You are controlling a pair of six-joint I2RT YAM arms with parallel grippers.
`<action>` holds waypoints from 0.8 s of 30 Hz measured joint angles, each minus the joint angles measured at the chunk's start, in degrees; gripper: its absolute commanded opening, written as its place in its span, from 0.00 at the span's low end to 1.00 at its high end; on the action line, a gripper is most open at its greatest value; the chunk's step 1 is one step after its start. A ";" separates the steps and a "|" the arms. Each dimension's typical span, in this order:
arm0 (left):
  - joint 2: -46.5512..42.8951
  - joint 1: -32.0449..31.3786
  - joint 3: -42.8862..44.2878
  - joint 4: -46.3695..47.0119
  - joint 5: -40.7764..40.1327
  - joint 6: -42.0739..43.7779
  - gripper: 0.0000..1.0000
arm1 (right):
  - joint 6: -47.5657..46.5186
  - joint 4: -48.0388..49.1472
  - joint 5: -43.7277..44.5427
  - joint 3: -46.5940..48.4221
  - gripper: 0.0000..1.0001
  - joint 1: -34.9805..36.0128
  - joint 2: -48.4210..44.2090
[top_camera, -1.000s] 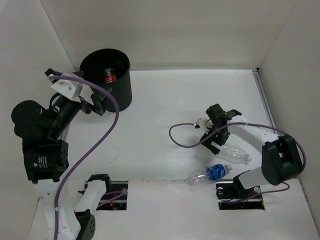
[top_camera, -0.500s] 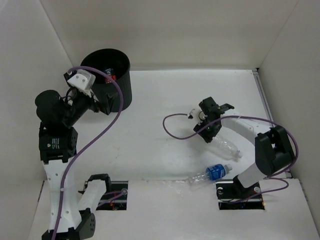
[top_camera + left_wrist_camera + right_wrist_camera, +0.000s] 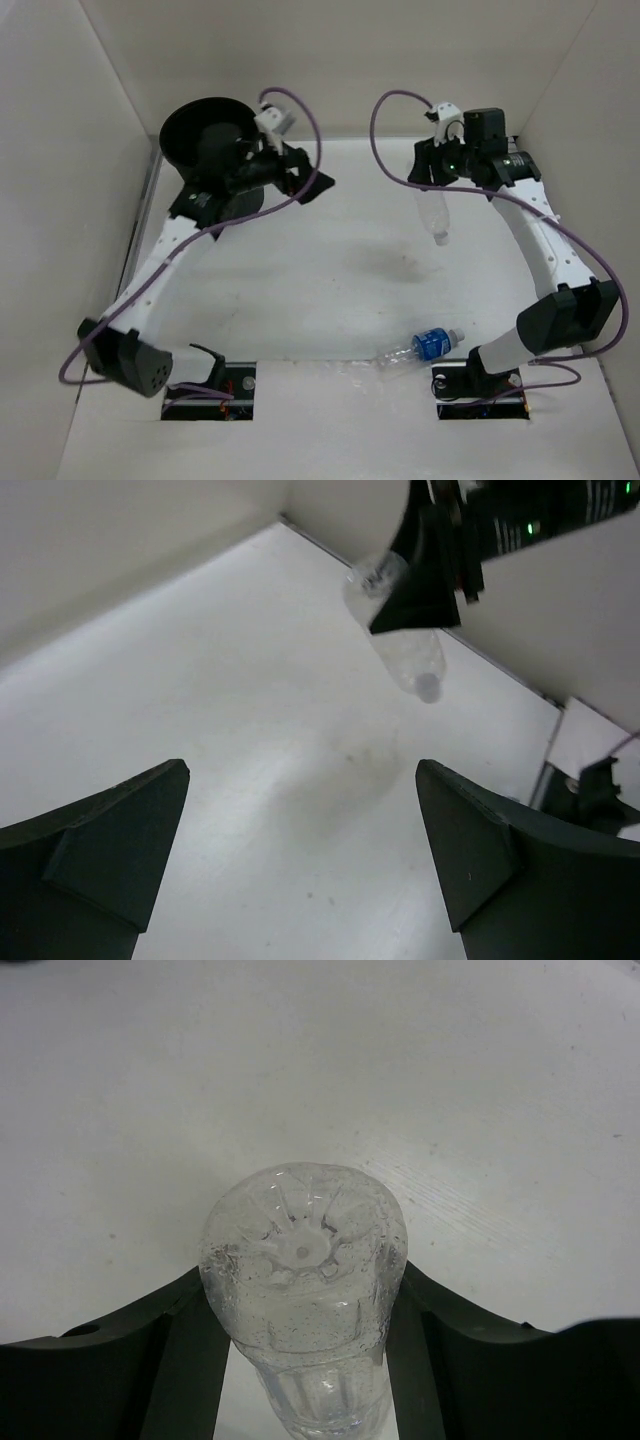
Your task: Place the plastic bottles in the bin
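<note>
The plain clear bottle (image 3: 435, 212) hangs cap-down over the counter (image 3: 330, 285), pinched near its petal-moulded base by the right jaws, well apart from the black round bin (image 3: 172, 120). Thin empty plastic looks light, slick and easily dented; the stiffer base suits gripping. Left jaws stand spread, empty

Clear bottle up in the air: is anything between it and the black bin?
Yes. The left tool, open and empty, and its arm hang by the bin on the side facing the clear bottle, which the right tool grips. The bottle's straight path to the bin crosses them.
</note>
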 measured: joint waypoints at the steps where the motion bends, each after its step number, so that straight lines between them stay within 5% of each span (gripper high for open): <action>1: 2.89 -2.60 1.03 0.70 0.24 -0.46 1.00 | 1.62 0.33 -1.64 0.76 0.00 -1.20 -0.04; 10: 23.28 -20.37 18.14 4.61 2.21 -2.64 1.00 | 21.59 10.03 -19.21 2.05 0.00 -17.68 -1.81; 24: 33.16 -29.24 29.35 7.26 3.23 -2.91 1.00 | 55.89 46.58 -39.82 -13.99 0.00 -25.40 -13.94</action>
